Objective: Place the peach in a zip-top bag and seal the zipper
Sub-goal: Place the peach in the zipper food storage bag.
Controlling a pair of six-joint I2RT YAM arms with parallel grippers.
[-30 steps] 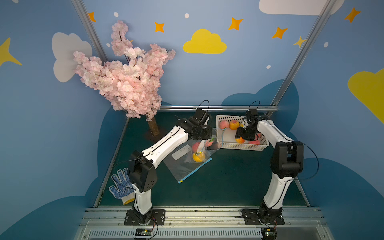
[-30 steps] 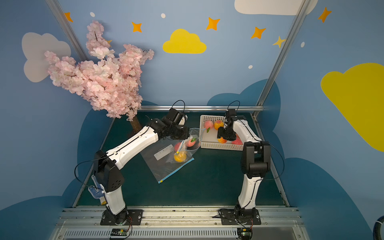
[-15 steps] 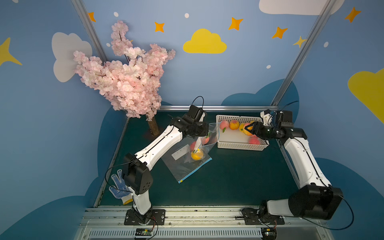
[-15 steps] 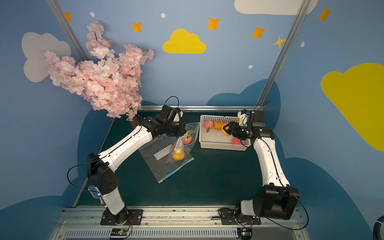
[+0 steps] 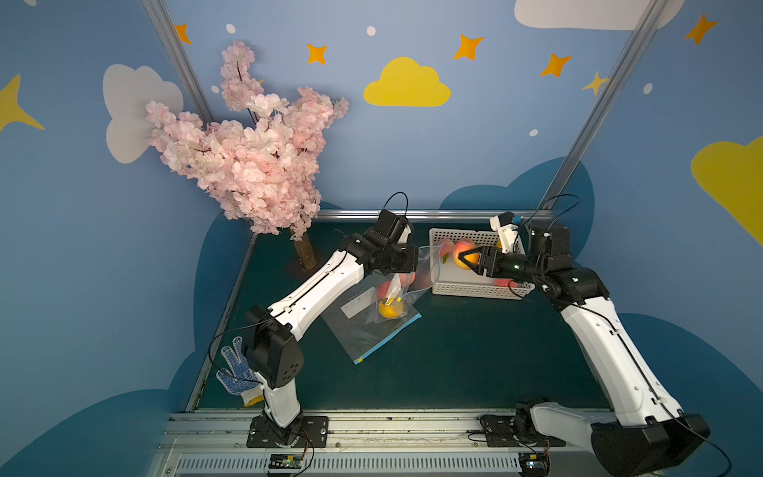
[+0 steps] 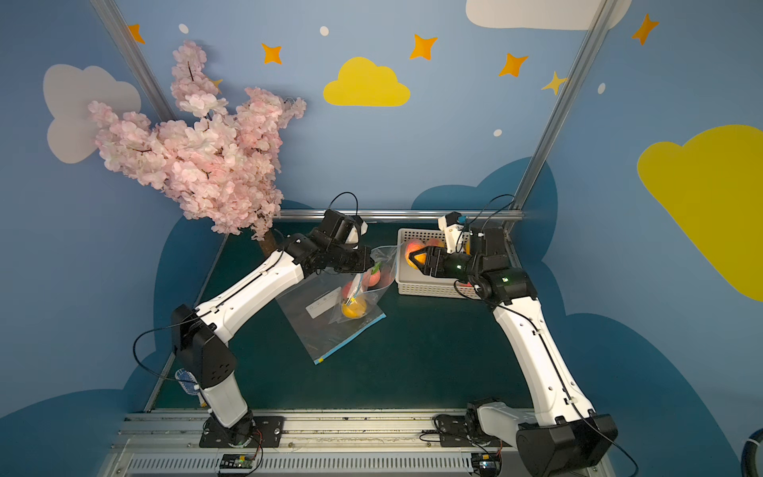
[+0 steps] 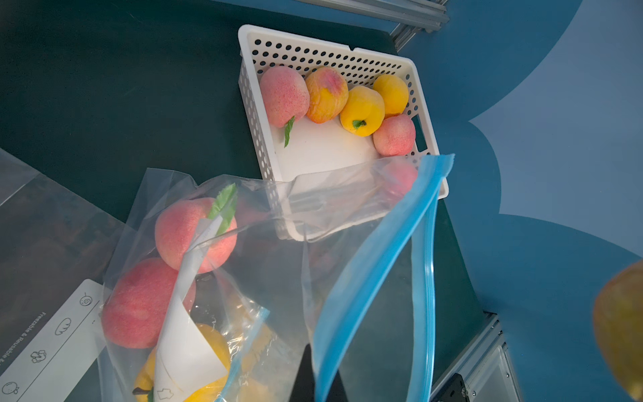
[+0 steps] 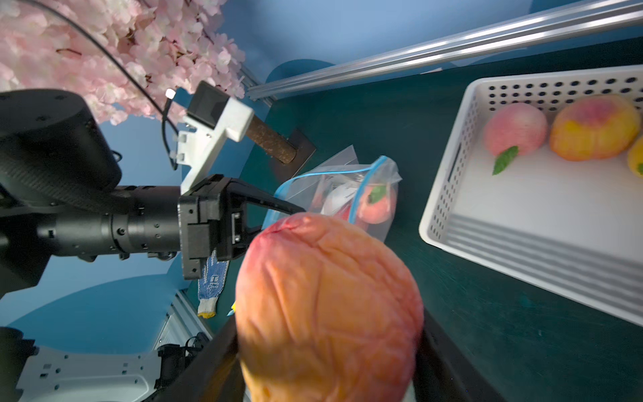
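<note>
left pincer pinching bag rim, peach in right pincer near mouth

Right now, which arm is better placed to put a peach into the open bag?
Right. The right gripper holds a peach near the open zip-top bag; the left gripper is shut on its rim, holding it open.

Dark green tabletop here has a white perforated basket sitting at the back, a flat zip-top bag lying mid-left, and the blossom tree trunk standing in the far left corner.
</note>
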